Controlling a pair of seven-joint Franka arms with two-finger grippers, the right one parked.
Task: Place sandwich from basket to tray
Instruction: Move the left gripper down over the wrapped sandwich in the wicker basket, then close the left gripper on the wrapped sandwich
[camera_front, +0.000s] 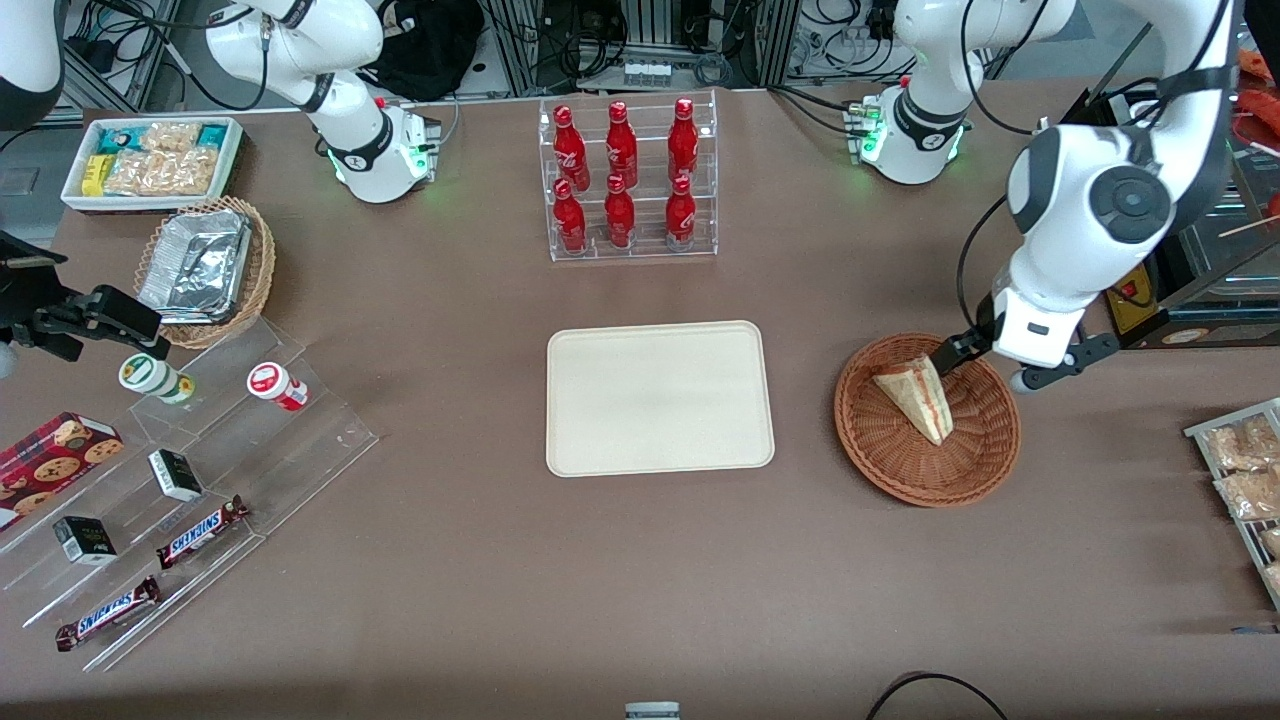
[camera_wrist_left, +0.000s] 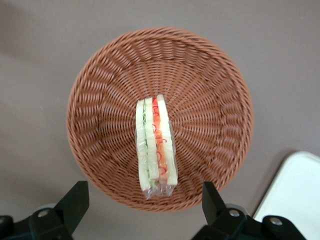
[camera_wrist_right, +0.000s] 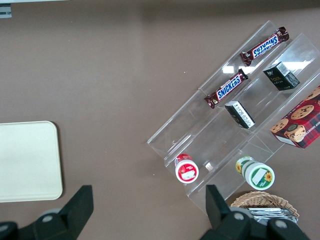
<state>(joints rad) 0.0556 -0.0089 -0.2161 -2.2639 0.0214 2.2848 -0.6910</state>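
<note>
The sandwich (camera_front: 915, 398), a wrapped pale wedge with red and green filling, lies in the round reddish-brown basket (camera_front: 880, 460) toward the working arm's end of the table. Seen from the left wrist, the sandwich (camera_wrist_left: 156, 145) rests near the middle of the basket (camera_wrist_left: 100, 100). My gripper (camera_front: 990, 368) hangs above the basket's rim, on the side farther from the front camera. It is open, and its dark fingers (camera_wrist_left: 75, 200) are high above the sandwich and off to one side, without touching it. The cream tray (camera_front: 660, 400) lies flat and bare beside the basket, toward the table's middle.
A clear rack of red bottles (camera_front: 625, 180) stands farther from the front camera than the tray. Toward the parked arm's end are a tan basket of foil containers (camera_front: 205, 270), a white snack bin (camera_front: 150, 160) and a clear stepped shelf (camera_front: 200, 480). A rack of packets (camera_front: 1245, 470) sits at the working arm's end.
</note>
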